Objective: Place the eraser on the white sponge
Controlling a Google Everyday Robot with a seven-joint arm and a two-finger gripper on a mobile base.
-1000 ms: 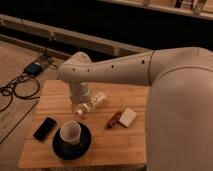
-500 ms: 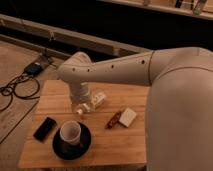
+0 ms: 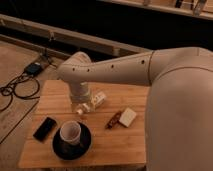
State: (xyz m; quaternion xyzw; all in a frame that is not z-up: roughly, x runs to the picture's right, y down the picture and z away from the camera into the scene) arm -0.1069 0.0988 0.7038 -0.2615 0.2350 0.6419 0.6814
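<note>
– Eraser (image 3: 45, 128) first: where is it, and has anything taken hold of it?

– It lies flat on the desk (image 3: 120, 146) at the lower left of the frame, just left of a dark saucer (image 3: 83, 149). Nothing touches it. By my reading you are at the opening step: the reach for the eraser, with the pick not yet made.

– Is anything on that saucer?

– A pale cup (image 3: 70, 133) stands upright on it. What is inside the cup, if anything, I cannot make out.

– And the gripper?

– The gripper (image 3: 81, 108) hangs at the end of the arm, left of centre in the frame, just above the cup and well clear of the desk. It is partly open. A white bottle-like item (image 3: 98, 98) lies just to its right.

– Further right?

– A small reddish-brown oblong (image 3: 114, 120) sits right beside the white sponge (image 3: 128, 117), possibly touching it. The sponge rests right of centre, well apart from the eraser, and its top is bare.

– So what does the next move ask of you?

– You would bring the gripper toward the lower left, clear of the cup, and come down onto the eraser. It is a thin slab, so I expect you will need a low grip across its narrow sides. The carry then runs rightward over cup and saucer. Keep height there, and set down squarely so the brown oblong is not nudged.
</note>
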